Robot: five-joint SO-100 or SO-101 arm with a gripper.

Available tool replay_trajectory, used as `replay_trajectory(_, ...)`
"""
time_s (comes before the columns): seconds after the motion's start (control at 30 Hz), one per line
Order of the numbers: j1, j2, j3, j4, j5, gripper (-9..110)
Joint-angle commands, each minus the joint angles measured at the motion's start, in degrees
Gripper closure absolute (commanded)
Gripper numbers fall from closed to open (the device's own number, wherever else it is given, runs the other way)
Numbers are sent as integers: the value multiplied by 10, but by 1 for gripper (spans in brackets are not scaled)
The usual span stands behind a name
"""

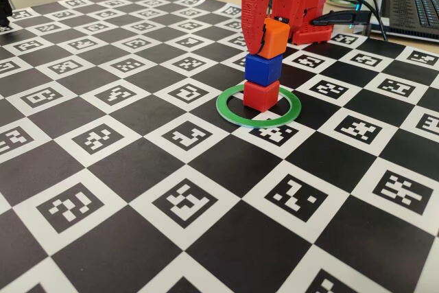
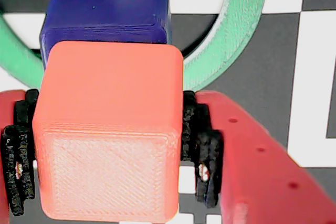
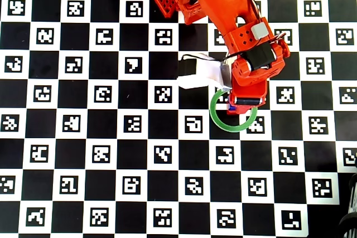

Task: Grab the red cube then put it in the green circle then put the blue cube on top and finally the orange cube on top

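Note:
The red cube [image 1: 261, 95] sits inside the green circle [image 1: 233, 116] on the checkered mat. The blue cube [image 1: 263, 69] is stacked on it. My gripper [image 1: 269, 38] is shut on the orange cube [image 1: 276, 39], held at the blue cube's top face and offset slightly right; I cannot tell if they touch. In the wrist view the orange cube [image 2: 107, 129] is clamped between my black pads [image 2: 202, 150], with the blue cube [image 2: 105, 11] and the green circle [image 2: 236, 40] below. In the overhead view my arm covers the stack; the green circle [image 3: 233, 127] shows.
The arm's red base [image 1: 312, 5] stands right behind the stack. Cables [image 1: 343, 17] and a laptop [image 1: 415, 5] lie at the back right off the mat. A white part [image 3: 201, 73] hangs by the arm in the overhead view.

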Motion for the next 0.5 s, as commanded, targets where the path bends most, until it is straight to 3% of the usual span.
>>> replay_trajectory(0.0,-5,55,-4,-4,4,98)
replay_trajectory(0.17,-8,56,-4,3,11,84)
replay_trajectory(0.23,-10,57,-4,8,11,71)
replay_trajectory(0.47,-16,72,-19,35,6,58)
